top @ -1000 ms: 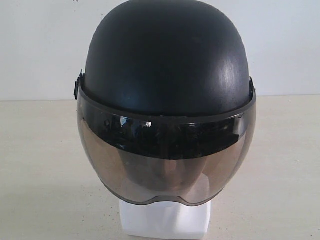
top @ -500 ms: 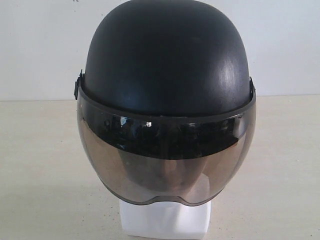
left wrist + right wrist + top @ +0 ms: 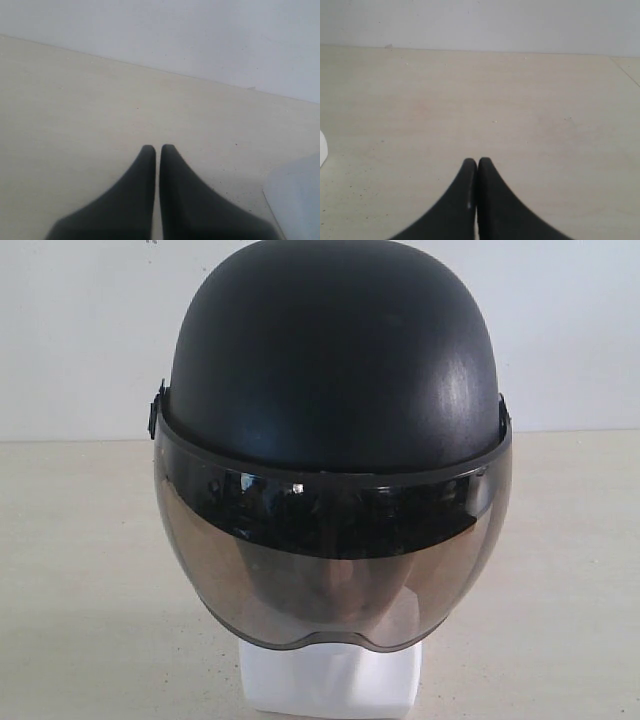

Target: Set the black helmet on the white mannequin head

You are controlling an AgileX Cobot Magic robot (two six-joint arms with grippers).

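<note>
Black helmet [image 3: 335, 360] seated square on white mannequin head [image 3: 330, 685], visor [image 3: 330, 580] over the face, looks done, hence left claw [image 3: 157, 148] and right claw [image 3: 477, 161] fully closed, holding nothing, off over the table [image 3: 80, 570].

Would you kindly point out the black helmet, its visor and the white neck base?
black helmet [image 3: 335, 350], exterior view, shell front
visor [image 3: 330, 575], exterior view, pane centre
white neck base [image 3: 330, 682], exterior view, front face

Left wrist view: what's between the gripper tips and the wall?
Only bare beige tabletop between the shut left gripper and the white wall, as the left wrist view shows. A blurred pale shape sits aside, off that stretch.
</note>
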